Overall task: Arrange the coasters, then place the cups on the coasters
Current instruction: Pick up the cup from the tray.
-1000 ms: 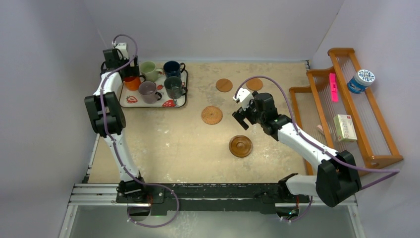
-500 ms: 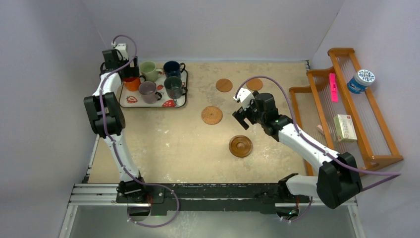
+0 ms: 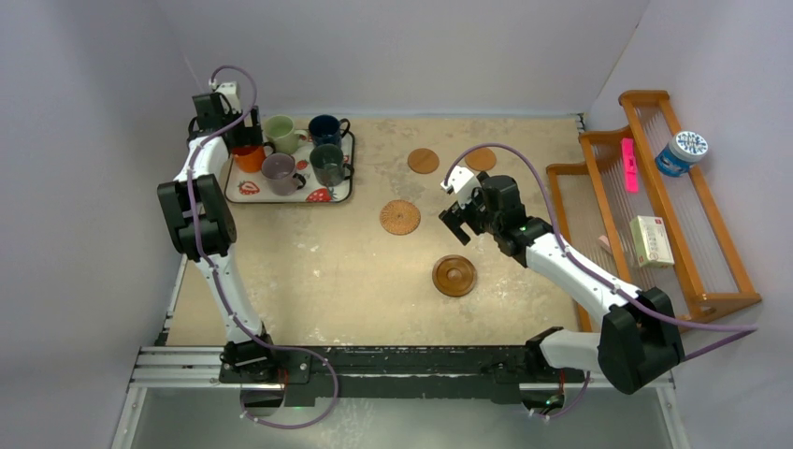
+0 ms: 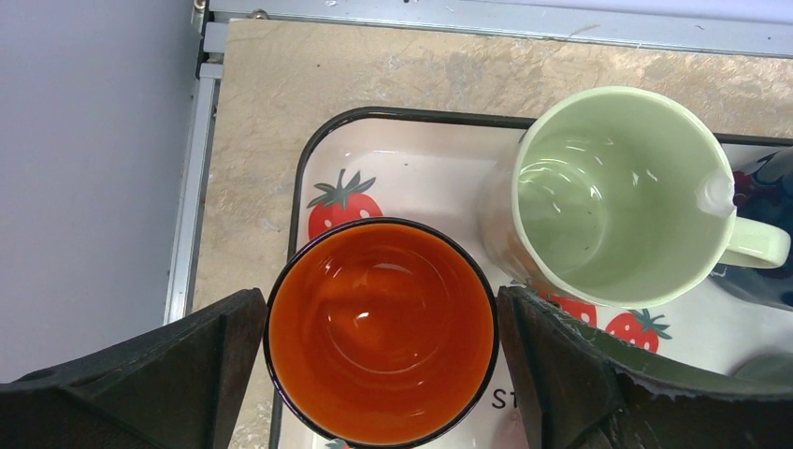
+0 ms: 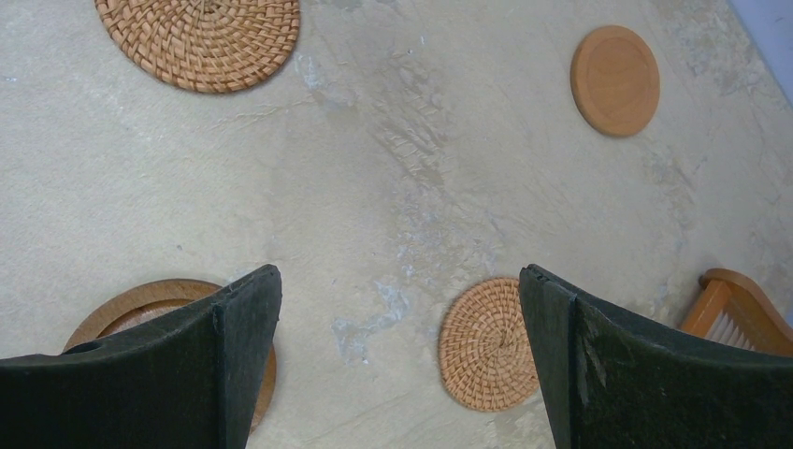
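Wicker first, since it's nearest: the small coaster lies well right of the tray, on the bare surface. The right gripper hangs over it with fingers spread wide and empty. The coaster sits under one finger, not centred, so a straight drop could pin its edge or just scrape past. Far to the left, on the tray, the orange mug stands just beside the green mug, so the left gripper might bump that one going down. Its fingers are wide open too, holding nothing, one either side of the orange mug. Can't tell whether they touch it.
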`<state>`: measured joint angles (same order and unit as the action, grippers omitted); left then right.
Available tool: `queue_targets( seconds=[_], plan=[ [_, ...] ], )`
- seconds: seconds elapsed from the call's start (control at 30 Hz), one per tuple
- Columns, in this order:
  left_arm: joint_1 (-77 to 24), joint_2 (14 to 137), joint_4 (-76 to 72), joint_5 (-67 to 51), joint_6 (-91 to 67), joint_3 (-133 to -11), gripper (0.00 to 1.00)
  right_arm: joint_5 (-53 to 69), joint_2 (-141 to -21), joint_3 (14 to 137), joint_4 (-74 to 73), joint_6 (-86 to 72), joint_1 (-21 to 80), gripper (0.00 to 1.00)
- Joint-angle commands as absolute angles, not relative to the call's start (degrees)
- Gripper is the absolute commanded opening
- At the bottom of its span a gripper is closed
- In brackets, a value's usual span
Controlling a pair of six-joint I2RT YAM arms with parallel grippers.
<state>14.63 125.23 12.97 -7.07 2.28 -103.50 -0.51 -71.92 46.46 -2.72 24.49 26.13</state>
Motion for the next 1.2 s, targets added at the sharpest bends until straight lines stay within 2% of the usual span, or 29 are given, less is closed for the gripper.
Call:
queue_targets(
  seconds=[0.0, 0.67, 1.17],
  plan=[
    [15.38, 123.78, 16.64, -5.38, 1.36, -104.88, 1.0, -1.3, -69.85, 46.15, -1.85, 24.87, 26.32, 0.99],
    [15.39, 126.01, 20.83, -3.79, 4.13, -107.09, 1.0, -1.41, -69.89, 46.32, -2.09, 24.9, 26.3, 0.99],
    [16.06, 120.02, 22.84, 1.2, 11.18, -101.64, 1.0, -1.32, -69.35, 46.19, -2.15, 25.04, 26.24, 0.99]
  ],
)
